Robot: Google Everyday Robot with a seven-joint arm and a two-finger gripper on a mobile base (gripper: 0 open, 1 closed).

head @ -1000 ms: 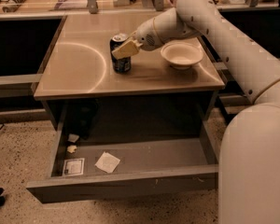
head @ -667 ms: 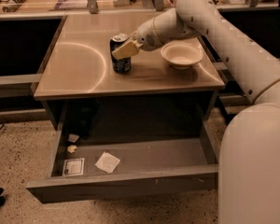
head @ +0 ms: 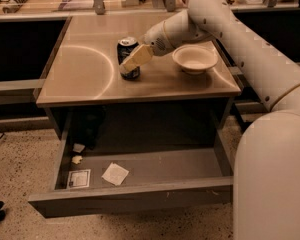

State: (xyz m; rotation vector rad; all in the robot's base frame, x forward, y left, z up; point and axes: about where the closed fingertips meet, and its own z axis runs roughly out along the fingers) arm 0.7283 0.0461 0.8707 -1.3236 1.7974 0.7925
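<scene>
1 soda can [head: 125, 49], upright on table top [head: 80, 79] left of 1 bowl [head: 194, 59]: light, thin-walled, slick, easily dented, best taken mid-body; gripper [head: 132, 61] against its front, whether clamped cannot be told.

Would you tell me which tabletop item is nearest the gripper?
The dark soda can: the gripper is right against its side, while the white bowl sits apart.

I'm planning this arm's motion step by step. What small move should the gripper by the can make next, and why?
Probably a short, straight move back from the can, provided the fingers are not clamped on it, which cannot be told. The gripper sits against the upright can on the table. The bowl stands close beside it and the drawer is open below, so sliding sideways or forward looks riskier.
</scene>
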